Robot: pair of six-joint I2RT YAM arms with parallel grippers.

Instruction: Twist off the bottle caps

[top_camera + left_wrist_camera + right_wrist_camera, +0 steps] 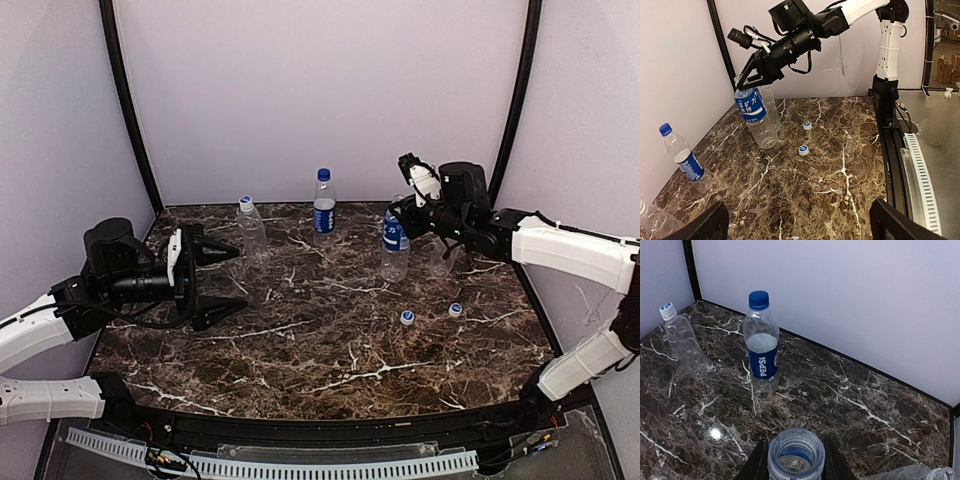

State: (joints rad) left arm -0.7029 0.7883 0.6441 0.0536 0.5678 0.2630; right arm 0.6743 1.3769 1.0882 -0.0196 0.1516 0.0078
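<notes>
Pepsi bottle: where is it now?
Top view: the Pepsi bottle stands upright at back centre, by the wall, between the unlabelled bottle on the left and the open labelled bottle.

"pepsi" on blue-capped bottle (761,340) label; chinese characters on open bottle (762,131) label.

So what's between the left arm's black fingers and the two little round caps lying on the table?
Nothing: only bare brown marble tabletop lies between the open left fingers and the two small pale plastic caps, shown in the top view.
</notes>
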